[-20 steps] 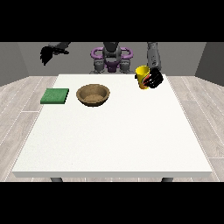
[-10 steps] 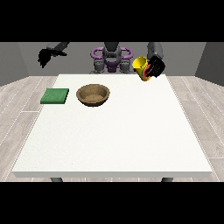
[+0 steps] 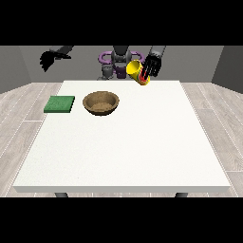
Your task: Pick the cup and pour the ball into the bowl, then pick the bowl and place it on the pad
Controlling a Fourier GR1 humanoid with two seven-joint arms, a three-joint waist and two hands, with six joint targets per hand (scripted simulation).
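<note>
Front view shows where I'm at: the hand at the view's right (image 3: 153,65) has its fingers curled round the yellow cup (image 3: 137,71), which is lifted off the white table (image 3: 128,142) and tipped with its mouth toward the wooden bowl (image 3: 100,102). It's not over the bowl yet, more up and to the side. Can't spot the ball, so I'd guess it's inside the cup. The pour, the bowl pickup and the drop onto the green pad (image 3: 60,104) are all left. The hand at the view's left (image 3: 48,59) hangs idle, fingers drooping, holding nothing.
</note>
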